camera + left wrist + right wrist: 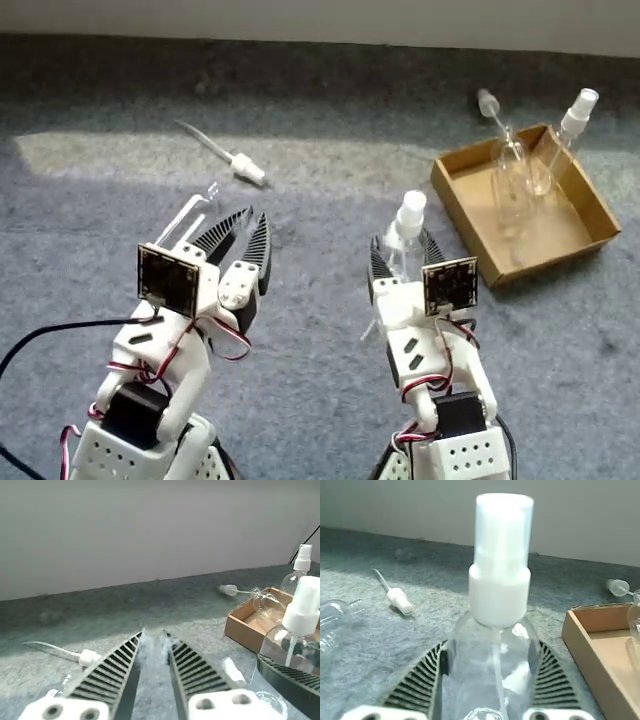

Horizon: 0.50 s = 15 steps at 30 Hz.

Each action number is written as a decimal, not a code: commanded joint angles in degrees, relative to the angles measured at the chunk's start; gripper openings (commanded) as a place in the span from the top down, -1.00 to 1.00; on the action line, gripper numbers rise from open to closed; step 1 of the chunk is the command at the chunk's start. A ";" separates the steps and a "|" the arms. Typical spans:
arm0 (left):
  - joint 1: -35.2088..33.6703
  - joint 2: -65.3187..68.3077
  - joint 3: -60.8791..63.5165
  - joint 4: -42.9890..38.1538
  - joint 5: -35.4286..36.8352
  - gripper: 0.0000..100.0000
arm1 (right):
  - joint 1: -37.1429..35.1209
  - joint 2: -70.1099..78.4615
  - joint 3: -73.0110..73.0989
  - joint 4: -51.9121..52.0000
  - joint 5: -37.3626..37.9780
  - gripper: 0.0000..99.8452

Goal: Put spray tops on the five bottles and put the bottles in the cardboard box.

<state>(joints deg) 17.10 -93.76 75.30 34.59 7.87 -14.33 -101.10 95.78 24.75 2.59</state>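
High view: the right jaws are clamped on a capped spray bottle [405, 235], upright above the bench [320, 330] and short of the cardboard box [462, 230]. The box holds one capped bottle and one with its spray top only part way in.

Left wrist view: the left jaws stand slightly apart and empty, with a loose spray top [89, 656] just ahead.

Right wrist view: boxing this bottle looks like the step in hand. It needs lifting over the near wall, clear of the leaning bottles.

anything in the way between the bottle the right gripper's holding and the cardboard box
Nothing visible: bare carpet lies between the capped bottle in the right gripper and the cardboard box. Two bottles already lean in its far end.
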 commanded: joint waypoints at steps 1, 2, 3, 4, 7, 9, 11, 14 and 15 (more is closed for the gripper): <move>-2.42 -3.12 -1.27 5.10 0.62 0.99 | 3.12 -0.31 -0.31 -0.31 -0.62 0.77; -2.86 -4.09 -1.27 6.42 0.62 0.99 | 3.82 -0.22 -1.98 0.04 -0.62 0.77; -3.38 -5.14 -1.27 7.91 0.62 0.99 | 4.62 -0.22 -3.74 1.63 -0.62 0.77; -3.91 -6.29 -1.10 9.41 0.62 0.99 | 5.32 -0.22 -5.85 3.82 -0.62 0.77; -5.93 -10.42 1.54 12.22 0.62 0.99 | 6.90 -0.22 -12.88 10.51 -0.62 0.77; -7.34 -11.74 3.65 11.96 0.53 0.99 | 8.66 -0.22 -16.92 11.21 -0.62 0.77; -8.48 -11.30 5.05 12.04 0.53 0.99 | 11.12 -0.13 -20.18 11.30 -0.26 0.77; -9.36 -11.03 6.37 12.04 0.62 0.99 | 15.08 -0.04 -24.48 11.30 -0.18 0.77; -9.36 -11.03 6.81 12.04 0.62 0.99 | 16.31 -0.04 -25.71 11.38 -0.18 0.77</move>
<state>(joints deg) 8.92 -104.31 81.54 46.55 7.87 -1.85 -101.10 76.97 35.91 2.51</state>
